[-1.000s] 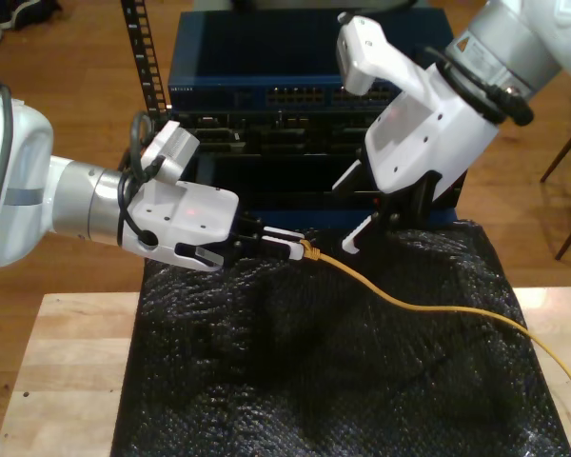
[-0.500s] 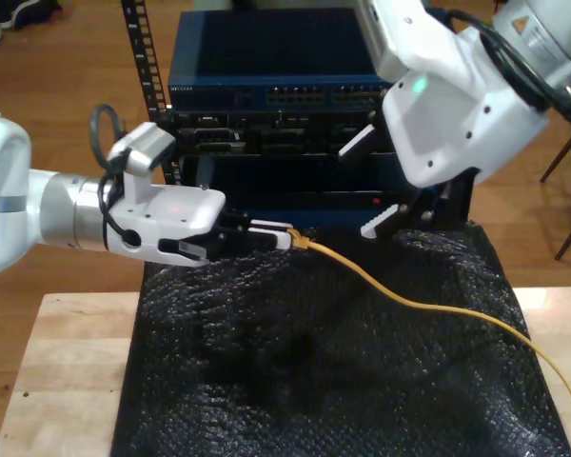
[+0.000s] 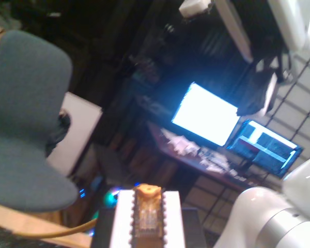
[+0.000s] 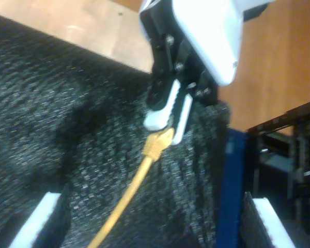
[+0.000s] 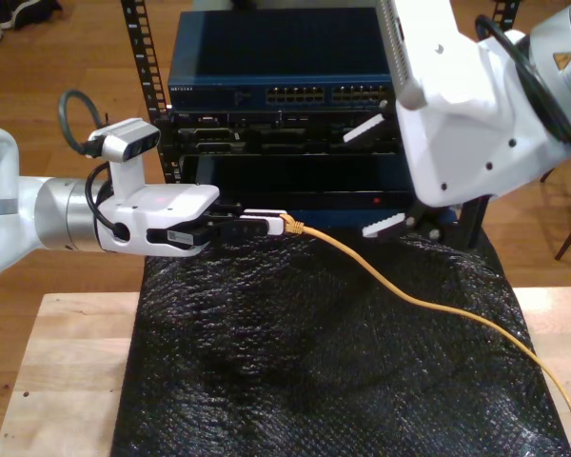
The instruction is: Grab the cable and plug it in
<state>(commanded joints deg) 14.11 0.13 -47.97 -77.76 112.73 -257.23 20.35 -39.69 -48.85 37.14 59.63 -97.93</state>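
My first gripper [image 5: 278, 224] level, w/ cable [image 5: 400, 290].

The cable [image 5: 428, 309] is yellow-orange, with an orange-tinted clear plug [image 3: 147, 212] clamped between the white fingers [image 5: 263, 225] of my first gripper [image 5: 278, 227], whose shell is white over black parts. Under that claw lies a black mat [image 5: 295, 381] with a fine bubbled texture on a pale wood table [image 5: 62, 381]. Behind it stands a dark blue rack [image 5: 276, 67]. My second gripper [image 5: 385, 176] is white with black fittings.
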